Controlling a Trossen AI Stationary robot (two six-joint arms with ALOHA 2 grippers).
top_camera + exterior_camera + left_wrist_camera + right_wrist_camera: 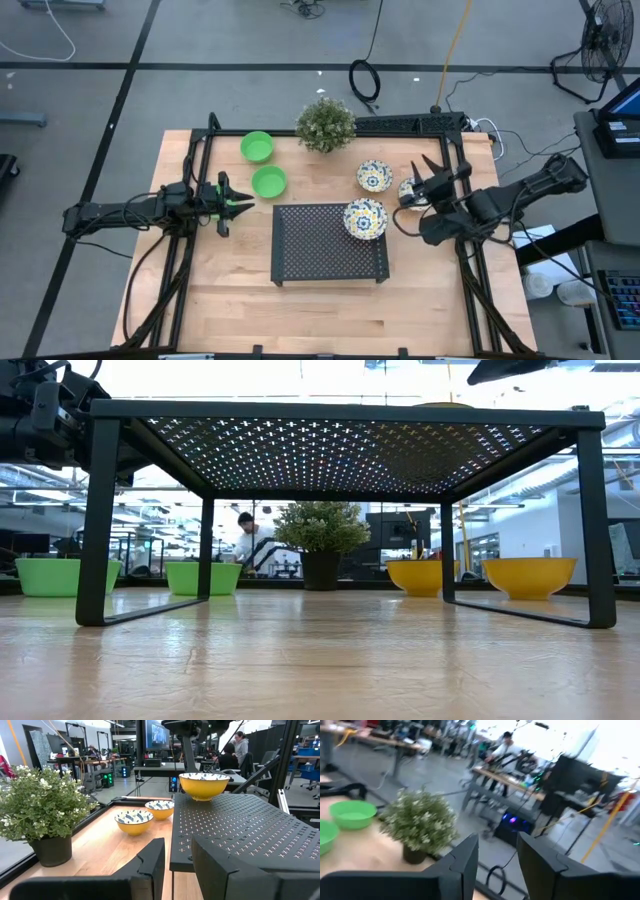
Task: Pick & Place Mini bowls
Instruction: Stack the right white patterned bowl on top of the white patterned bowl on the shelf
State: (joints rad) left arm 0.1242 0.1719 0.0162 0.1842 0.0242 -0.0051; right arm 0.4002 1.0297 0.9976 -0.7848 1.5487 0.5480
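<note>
Hovering at the right edge of the tabletop point(230, 300), the right gripper point(428, 166) has its fingers parted with nothing between them, as its own wrist view shows a clear gap. It sits over a patterned bowl point(408, 190) that is partly hidden beneath it (a good part of its patterned inside shows from above). The left gripper point(240, 200) waits at the left side, just beside the nearer green bowl point(268, 182); its fingers stand apart and grip nothing. A second green bowl point(257, 147) lies farther back, near the potted plant point(325, 124). A third green bowl is mostly hidden under the left gripper; the other two appear empty. One patterned bowl point(365, 219) sits on the back right corner of the black perforated rack point(325, 250), and another patterned bowl point(374, 176) rests on the wood just behind that rack; neither holds anything that can be seen. In the low view the bowl on top of the rack is hidden by the mesh, the two patterned bowls on the wood show only their yellow outsides, and the left arm is cut off at the upper left corner. A person point(245, 540) shows in the room behind, too small to make out further.
</note>
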